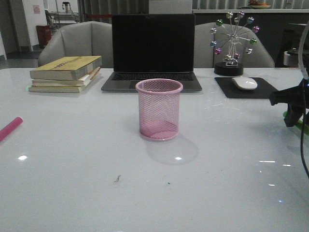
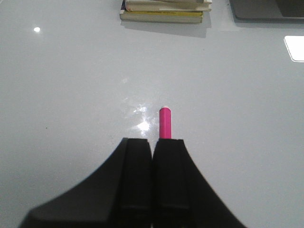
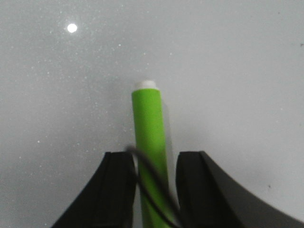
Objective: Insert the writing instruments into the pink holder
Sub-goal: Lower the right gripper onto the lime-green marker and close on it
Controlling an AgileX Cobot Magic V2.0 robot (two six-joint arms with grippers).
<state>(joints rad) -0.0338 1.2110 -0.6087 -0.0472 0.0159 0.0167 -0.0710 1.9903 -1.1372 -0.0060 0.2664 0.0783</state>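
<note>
1. My left claw [image 2: 152, 156], seen from its wrist camera, has its two black fingers nearly together with a small gap between them; it is holding nothing. The hot pink pen [image 2: 165, 122] lies flat on the white counter [image 2: 71, 95] beyond the fingertips, partly hidden under one finger.
2. My right claw [image 3: 156, 164], seen from its wrist camera, is spread, a finger on either side of the lime green pen [image 3: 149, 128]. The fingers do not visibly press the pen, which lies on the counter with its white end pointing away from the claw. A thin dark cable crosses the pen's near part.
3. In the front view the right claw [image 1: 289, 104] sits low at the right edge of the counter, with a strip of lime green showing beneath it. The left claw is out of that view; only the pink pen [image 1: 9, 128] shows, at the left edge.
4. The pink holder [image 1: 159, 110] stands upright mid-counter, well apart from both pens, with no pen inside its mesh.
5. Farther back: a stack of books [image 1: 65, 73] at the left, an open laptop [image 1: 152, 53] with a dark screen behind the holder, and a white mouse [image 1: 245, 82] on a black pad at the right.
6. Behind the mouse stands a desk ornament [image 1: 234, 43] shaped like a wheel with coloured balls.
</note>
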